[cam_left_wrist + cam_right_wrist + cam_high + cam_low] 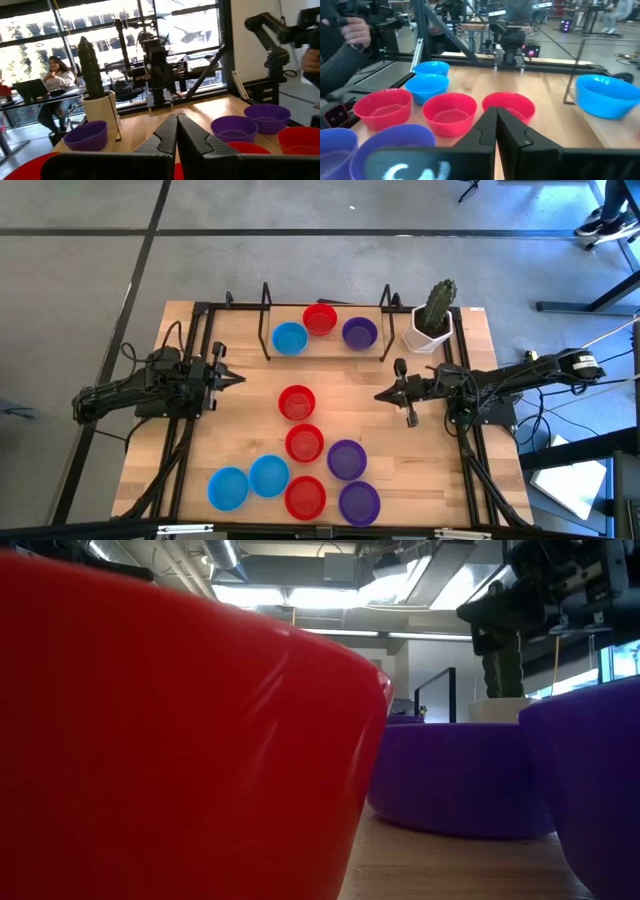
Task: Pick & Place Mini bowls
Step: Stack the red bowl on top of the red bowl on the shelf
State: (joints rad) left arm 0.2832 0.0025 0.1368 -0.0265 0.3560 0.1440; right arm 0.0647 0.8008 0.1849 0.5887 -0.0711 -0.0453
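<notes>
Left gripper (pixel 238 378) closed, empty, at surface's (pixel 240 440) left edge. Right gripper (pixel 380 394) closed, empty, opposite. Mini bowls (pixel 297 402): three at far rack, one central, six clustered at near edge. Low view mostly blocked by a red bowl (pixel 150 740), probably nearest.

Both grippers (pixel 237 378) (pixel 380 394) fingers together, facing.

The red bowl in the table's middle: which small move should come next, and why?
Probably the right gripper should open and move toward the red bowl. Both it and the left gripper are shut and empty, on either side of that bowl, which stands next to another red one.
</notes>
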